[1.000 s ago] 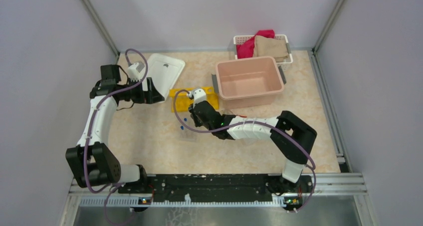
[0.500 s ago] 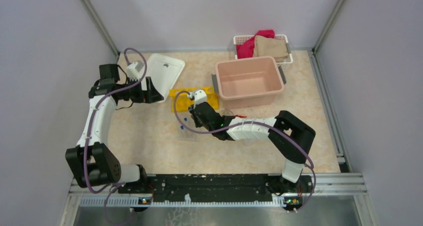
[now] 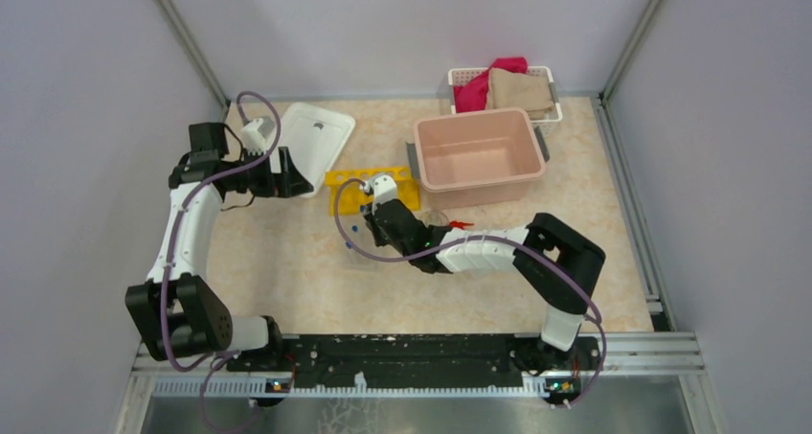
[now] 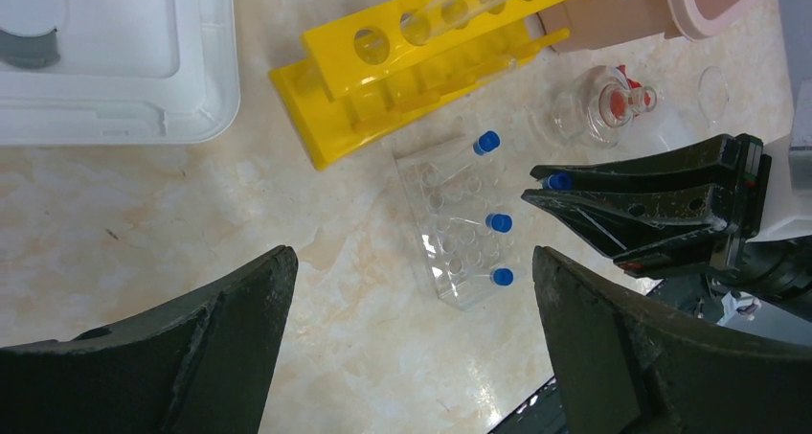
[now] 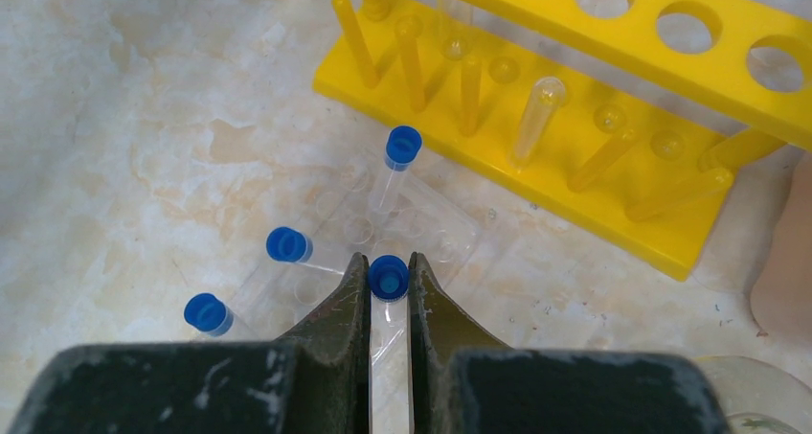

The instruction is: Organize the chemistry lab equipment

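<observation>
My right gripper [image 5: 389,264] is shut on a small clear tube with a blue cap [image 5: 389,277] and holds it over the clear rack [image 5: 421,225]. Three more blue-capped tubes [image 5: 287,244] stand in that rack. The yellow rack [image 5: 613,32] lies just beyond, with two uncapped clear tubes [image 5: 536,118] in it. In the left wrist view the clear rack [image 4: 450,228], the yellow rack [image 4: 383,79], the round flask [image 4: 579,118] and the right gripper's fingers [image 4: 632,199] show. My left gripper [image 4: 412,343] is open and empty, high above the table.
The white lid [image 3: 311,137] lies at the back left under the left gripper [image 3: 295,180]. The pink tub [image 3: 479,156] stands right of the yellow rack [image 3: 356,180]. The white basket of cloths [image 3: 460,76] is behind it. A red nozzle [image 3: 458,225] shows beside the right arm.
My right gripper has barely moved, with the tube still in it. The left arm has barely moved.
</observation>
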